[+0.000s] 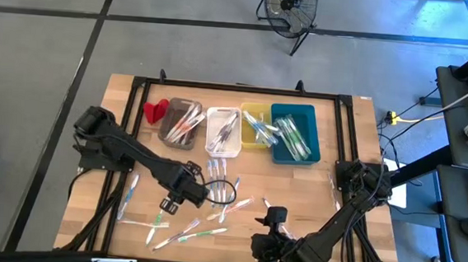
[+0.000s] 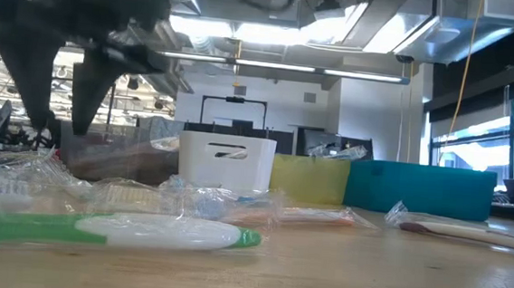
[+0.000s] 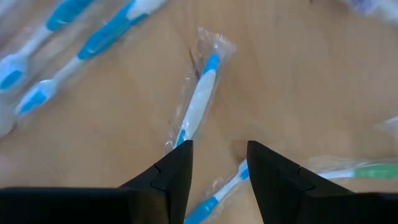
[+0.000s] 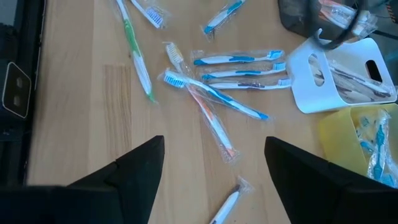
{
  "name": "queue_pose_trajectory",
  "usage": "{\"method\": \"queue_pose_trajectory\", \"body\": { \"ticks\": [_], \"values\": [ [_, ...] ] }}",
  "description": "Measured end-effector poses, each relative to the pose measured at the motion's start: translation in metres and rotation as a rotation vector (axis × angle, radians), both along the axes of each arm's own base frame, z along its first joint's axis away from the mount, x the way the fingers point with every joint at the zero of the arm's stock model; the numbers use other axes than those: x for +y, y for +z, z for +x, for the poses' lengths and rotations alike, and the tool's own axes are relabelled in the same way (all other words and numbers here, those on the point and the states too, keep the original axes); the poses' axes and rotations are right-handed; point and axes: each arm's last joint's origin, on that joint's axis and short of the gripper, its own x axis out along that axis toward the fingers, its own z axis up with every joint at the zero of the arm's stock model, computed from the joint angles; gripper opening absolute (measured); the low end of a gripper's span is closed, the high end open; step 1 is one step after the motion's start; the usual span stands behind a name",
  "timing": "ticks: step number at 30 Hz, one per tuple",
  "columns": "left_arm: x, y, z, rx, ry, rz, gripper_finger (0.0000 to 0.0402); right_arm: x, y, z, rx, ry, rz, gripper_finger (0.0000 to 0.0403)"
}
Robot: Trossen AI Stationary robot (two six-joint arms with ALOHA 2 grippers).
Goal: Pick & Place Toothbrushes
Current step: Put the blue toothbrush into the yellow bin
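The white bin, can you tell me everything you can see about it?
The white bin is a small rectangular tub that looks like plastic, with slot-shaped handle holes in its end walls. It stands upright on the wooden table, second in a row of four, between the grey bin and the yellow bin. A few wrapped toothbrushes lie inside. Nothing is gripping it.

Your left gripper (image 1: pixel 173 203) hangs low mid-table, arm reaching in from the left, jaws apart. Your right gripper (image 1: pixel 271 219) sits near the front edge, jaws wide.
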Motion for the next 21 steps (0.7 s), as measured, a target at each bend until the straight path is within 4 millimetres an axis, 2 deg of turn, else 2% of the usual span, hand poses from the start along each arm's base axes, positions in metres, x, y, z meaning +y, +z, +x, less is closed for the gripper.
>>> {"method": "queue_pose_trajectory", "body": {
  "ticks": [9,21],
  "values": [
    [0.008,-0.026,0.011,0.085,-0.013,0.036,0.0144,-0.001,0.000,0.002,-0.002,-0.004,0.002,0.0287],
    [0.008,-0.032,0.016,0.061,-0.009,0.046,0.0169,-0.001,0.000,0.002,-0.005,-0.004,0.005,0.0271]
  ]
}}
